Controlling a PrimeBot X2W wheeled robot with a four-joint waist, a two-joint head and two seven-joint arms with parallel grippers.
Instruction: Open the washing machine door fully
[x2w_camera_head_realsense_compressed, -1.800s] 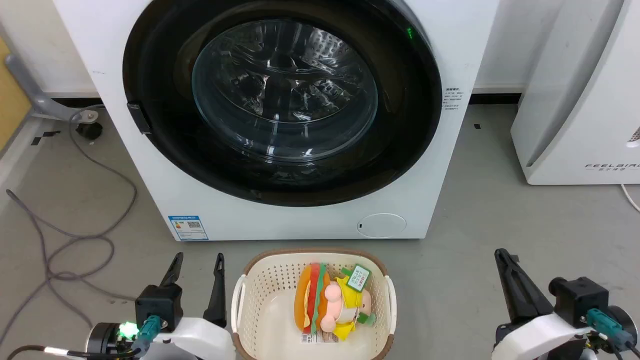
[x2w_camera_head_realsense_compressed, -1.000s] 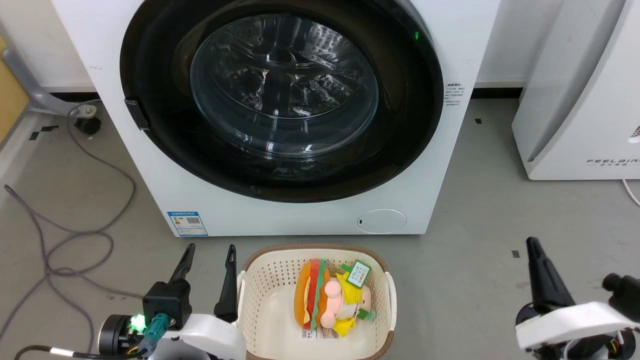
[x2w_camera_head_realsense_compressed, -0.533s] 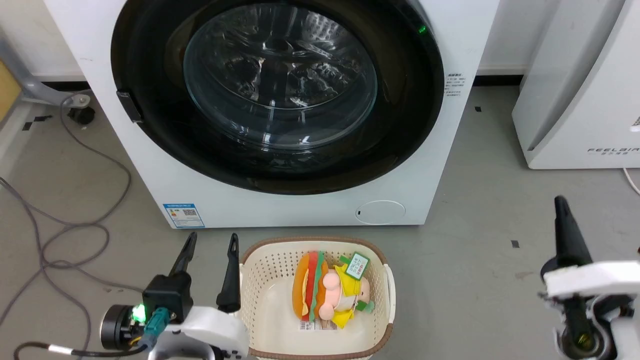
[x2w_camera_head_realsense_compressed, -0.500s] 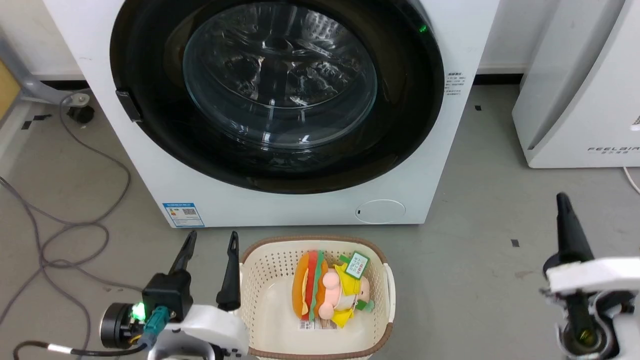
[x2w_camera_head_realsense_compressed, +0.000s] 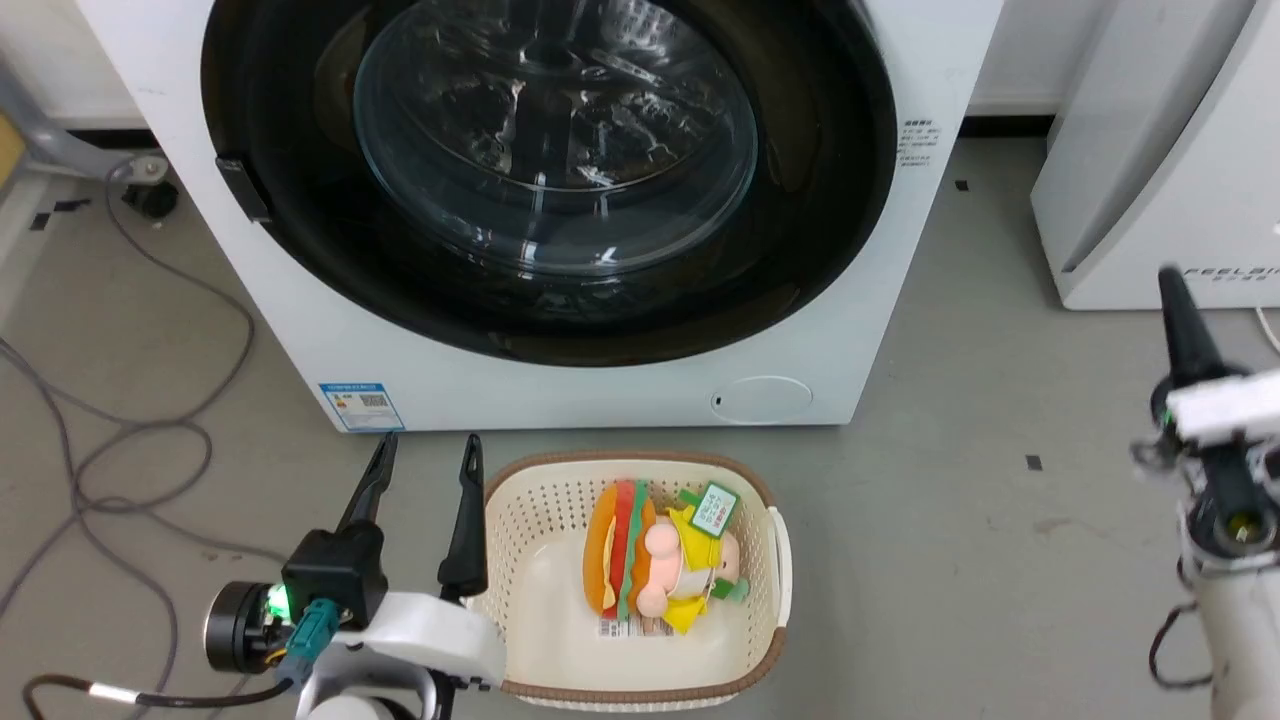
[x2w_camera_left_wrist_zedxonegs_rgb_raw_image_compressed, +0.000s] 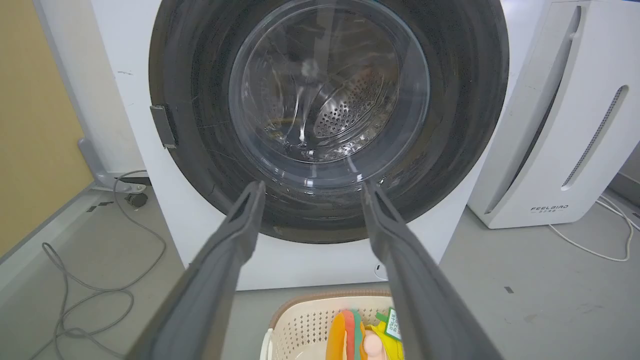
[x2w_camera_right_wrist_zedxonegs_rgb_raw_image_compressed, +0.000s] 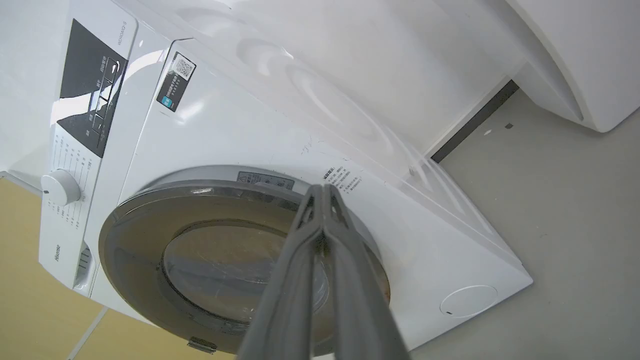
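Nearest, low on the left of the head view: left pincer (x2w_camera_head_realsense_compressed: 428, 450), fingers apart, nothing between them, poised over the floor (x2w_camera_head_realsense_compressed: 950, 480) just beside a cream laundry basket (x2w_camera_head_realsense_compressed: 778, 560). In the basket, a plush burger toy (x2w_camera_head_realsense_compressed: 615, 560) with a tagged yellow figure (x2w_camera_head_realsense_compressed: 690, 590) pressed against it. Off to the right and higher, right pincer (x2w_camera_right_wrist_zedxonegs_rgb_raw_image_compressed: 324, 192), fingertips together on nothing, aimed toward the machine's right side and well apart from it.

Beyond the basket, the washing machine door (x2w_camera_head_realsense_compressed: 555, 140): slightly ajar, its right side standing out from the white front of the washing machine (x2w_camera_head_realsense_compressed: 300, 330), black rim unbroken, a gap along the right edge on show. Below it at the lower right, the small round white flap (x2w_camera_head_realsense_compressed: 762, 398). Farther right, a white air purifier (x2w_camera_head_realsense_compressed: 1150, 150); farther left, loose grey cables (x2w_camera_head_realsense_compressed: 120, 430) on the floor.

Progress, judged from this: nothing done on the door yet. No contact by either pincer. Left to do: reach the rim, find a hold, swing the door right round.

Hard to read: top of the door cut off in the head view. A small grey tab (x2w_camera_head_realsense_compressed: 232, 188) on the rim's left edge, hinge or catch, cannot tell. No handle recess to be made out on the glossy rim. Drum (x2w_camera_left_wrist_zedxonegs_rgb_raw_image_compressed: 350, 110) behind the glass broken up by reflections; contents, if any, unclear. Right pincer edge-on in the head view, one finger hiding the other.
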